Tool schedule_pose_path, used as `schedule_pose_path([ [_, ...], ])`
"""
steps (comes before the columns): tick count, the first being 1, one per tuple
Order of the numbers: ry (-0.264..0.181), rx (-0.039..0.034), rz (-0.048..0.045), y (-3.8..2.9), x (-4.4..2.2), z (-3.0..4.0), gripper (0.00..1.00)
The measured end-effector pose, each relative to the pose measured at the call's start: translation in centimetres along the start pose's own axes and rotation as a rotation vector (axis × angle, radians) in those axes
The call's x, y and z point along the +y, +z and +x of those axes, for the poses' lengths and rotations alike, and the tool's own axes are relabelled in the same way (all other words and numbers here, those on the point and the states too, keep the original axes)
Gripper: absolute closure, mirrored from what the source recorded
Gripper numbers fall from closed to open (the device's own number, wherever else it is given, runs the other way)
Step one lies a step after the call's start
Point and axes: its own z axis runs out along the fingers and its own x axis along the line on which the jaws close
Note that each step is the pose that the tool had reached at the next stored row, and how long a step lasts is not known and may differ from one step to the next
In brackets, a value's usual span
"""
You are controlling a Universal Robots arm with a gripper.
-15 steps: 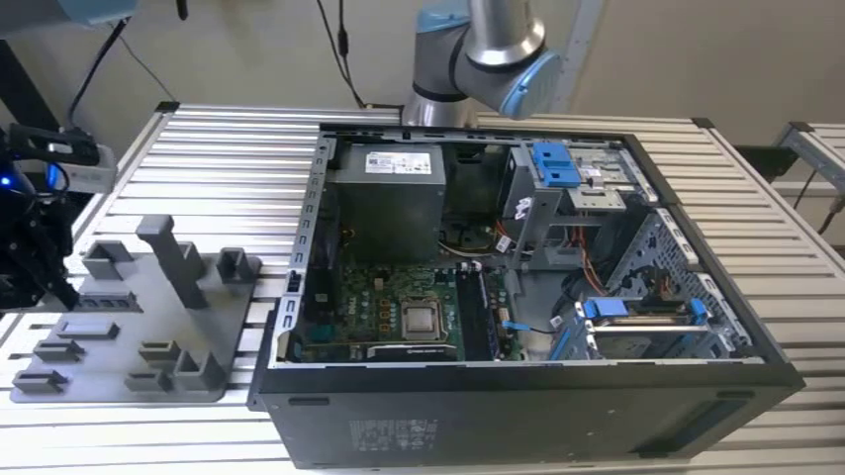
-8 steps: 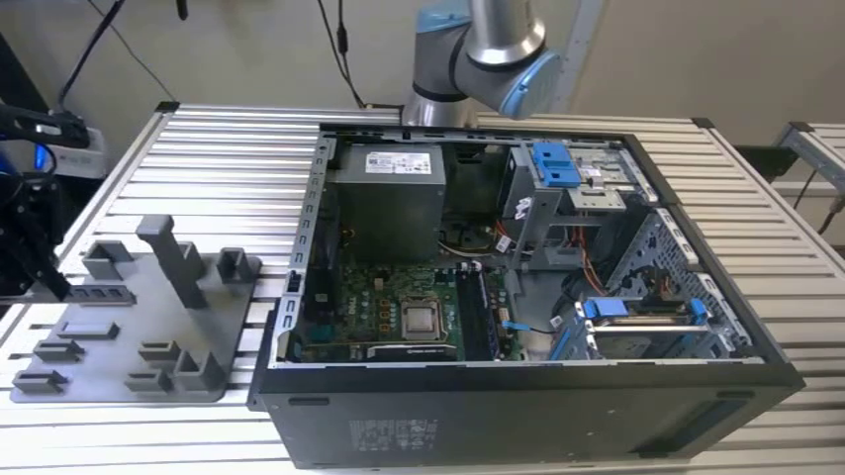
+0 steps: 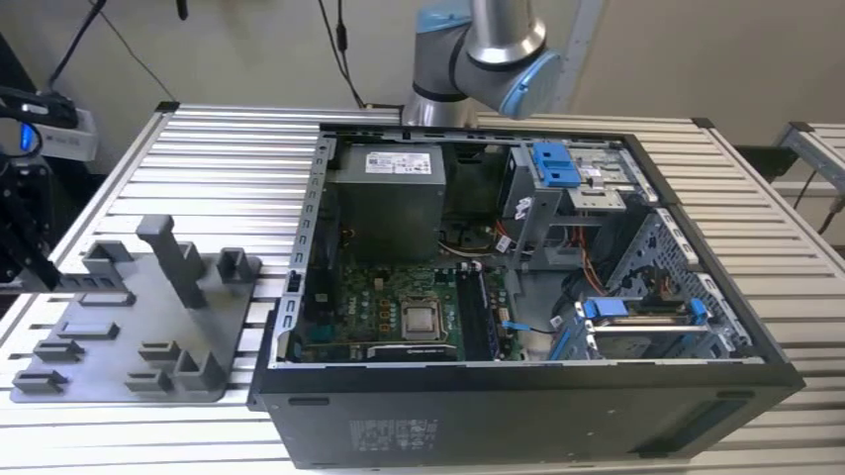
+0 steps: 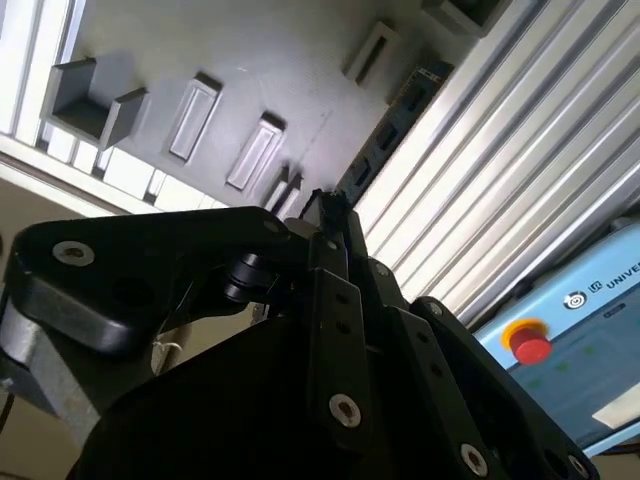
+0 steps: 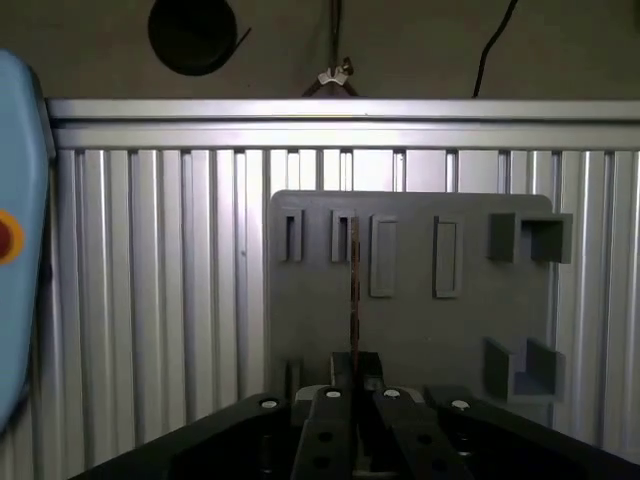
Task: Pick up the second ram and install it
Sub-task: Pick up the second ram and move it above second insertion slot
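In the first wrist view the second ram (image 5: 353, 290) shows edge-on as a thin dark strip sticking out from between my fingertips. My gripper (image 5: 353, 372) is shut on it, over the grey fixture tray (image 5: 410, 320) and its row of slots. The second wrist view has the closed fingers (image 4: 335, 290) pointing at the same tray (image 4: 250, 70). In the exterior view my gripper (image 3: 27, 267) hangs at the far left edge, just above and beside the tray (image 3: 119, 341), well apart from the open computer case (image 3: 528, 391).
The case lies open on the slatted aluminium table (image 3: 212, 158), with a power-supply box (image 3: 383, 198), motherboard (image 3: 396, 307) and blue drive clips (image 3: 555, 163) inside. The tray carries upright posts (image 3: 172, 257). A blue control unit with a red button (image 4: 528, 343) sits beside the table.
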Motion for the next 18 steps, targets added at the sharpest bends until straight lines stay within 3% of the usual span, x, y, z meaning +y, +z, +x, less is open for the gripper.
schedule_pose_path([
  [7, 0.000, -0.0001, 0.0001, -0.77, 0.02, -0.01, 0.86],
  [18, 0.000, 0.0000, 0.0001, -2.60, 0.05, -0.03, 0.86],
])
